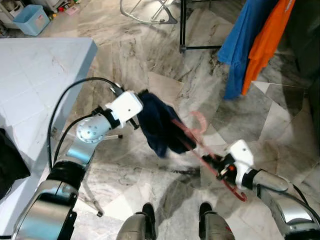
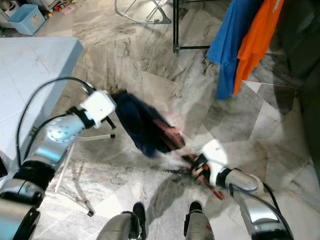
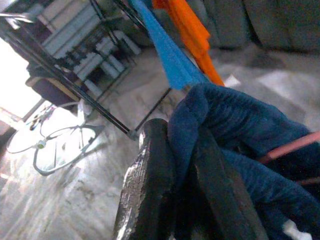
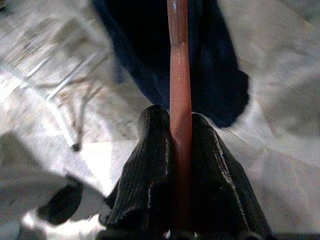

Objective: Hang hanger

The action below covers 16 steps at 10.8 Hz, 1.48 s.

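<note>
- The red hanger is held in mid-air above the marble floor, clamped between the right gripper fingers.
- The left gripper pinches the dark blue garment draped on the hanger.
- Risk: uneven pull between the arms may slide the garment off.
- Risk: the hook may miss the clothes rack.

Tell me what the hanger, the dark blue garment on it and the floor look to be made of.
Hanger: likely plastic, a smooth reddish-pink bar with a soft sheen.
Dark blue garment: fuzzy fabric, maybe fleece or terry, with a napped, matte surface.
Floor: polished grey-veined stone slabs, probably marble.
</note>
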Motion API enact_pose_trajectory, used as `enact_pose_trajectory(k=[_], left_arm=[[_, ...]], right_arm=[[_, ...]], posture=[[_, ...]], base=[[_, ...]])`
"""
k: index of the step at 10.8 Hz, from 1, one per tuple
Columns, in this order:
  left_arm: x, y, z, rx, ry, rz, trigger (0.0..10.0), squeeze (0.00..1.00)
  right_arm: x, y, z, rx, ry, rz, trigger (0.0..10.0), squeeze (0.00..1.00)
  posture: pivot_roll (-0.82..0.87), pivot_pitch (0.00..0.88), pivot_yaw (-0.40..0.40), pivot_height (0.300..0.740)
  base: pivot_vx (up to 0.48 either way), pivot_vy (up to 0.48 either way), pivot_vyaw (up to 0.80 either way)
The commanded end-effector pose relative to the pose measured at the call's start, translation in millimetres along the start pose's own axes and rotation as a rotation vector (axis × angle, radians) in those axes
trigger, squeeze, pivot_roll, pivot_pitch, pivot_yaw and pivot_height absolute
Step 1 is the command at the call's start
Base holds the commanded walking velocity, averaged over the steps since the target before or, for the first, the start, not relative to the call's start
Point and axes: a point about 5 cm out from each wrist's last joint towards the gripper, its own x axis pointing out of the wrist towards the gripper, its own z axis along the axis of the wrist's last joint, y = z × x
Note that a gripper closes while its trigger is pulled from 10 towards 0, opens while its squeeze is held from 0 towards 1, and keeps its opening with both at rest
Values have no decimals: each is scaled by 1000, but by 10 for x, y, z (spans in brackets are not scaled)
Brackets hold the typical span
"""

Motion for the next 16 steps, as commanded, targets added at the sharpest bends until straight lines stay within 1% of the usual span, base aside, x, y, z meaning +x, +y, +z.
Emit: enact_pose_trajectory(k=[1,2,3,4,5,6,7,8,9,10,11,12,13,14,15,16], left_arm=[[-54,26,75,-46,-47,29,10000,0],[-38,-137,151,-73,-83,-13,10000,0],[-19,-368,197,-98,-108,-76,10000,0],[4,-620,261,-125,-138,-141,10000,0],[16,-762,307,-151,-151,-179,10000,0],[25,-962,350,-168,-159,-232,10000,0],[36,-1094,358,-169,-157,-260,10000,0],[70,-1166,390,-144,-172,-265,10000,0],[98,-1196,428,-148,-180,-258,10000,0],[107,-1258,418,-142,-169,-269,10000,0],[106,-1264,356,-95,-131,-262,10000,0],[125,-1203,260,-56,-71,-205,10000,0],[143,-1138,234,-66,-52,-160,10000,0],[147,-1127,229,-73,-48,-154,10000,0],[153,-1147,225,-68,-42,-154,10000,0],[155,-1179,207,-63,-33,-154,10000,0]], right_arm=[[-11,-164,-115,114,16,-150,10000,0],[7,-339,-101,210,-20,-313,10000,0],[22,-456,-3,285,-89,-411,10000,0],[41,-548,154,376,-188,-476,10000,0],[67,-577,259,434,-253,-495,10000,0],[123,-586,445,590,-382,-494,10000,0],[212,-505,596,684,-459,-423,10000,0],[325,-313,736,748,-504,-300,10000,0],[394,-127,849,775,-530,-180,10000,0],[445,-87,964,873,-583,-210,10000,0],[509,-20,991,896,-545,-187,10000,0],[585,444,1026,625,-396,81,10000,0],[578,659,745,494,-229,165,10000,0],[555,635,531,469,-153,133,10000,0],[472,676,297,473,-76,144,10000,0],[394,707,79,532,3,109,10000,0]], posture=[[-153,319,164,740],[-149,320,165,740],[-149,319,164,740],[-150,320,163,740],[-152,321,163,740],[-155,319,161,740],[-158,317,160,740],[-160,314,158,740],[-162,314,156,740],[-165,316,155,740],[-167,315,155,740],[-165,316,154,740],[-162,315,152,740],[-162,316,152,740],[-169,320,152,740],[-176,322,150,740]], base=[[0,0,0],[0,0,0],[0,0,0],[0,0,0],[0,0,0],[0,0,0],[0,0,0],[0,0,0],[0,0,0],[0,0,0],[0,0,0],[0,0,0],[0,0,0],[0,0,0],[0,0,0],[0,0,0]])
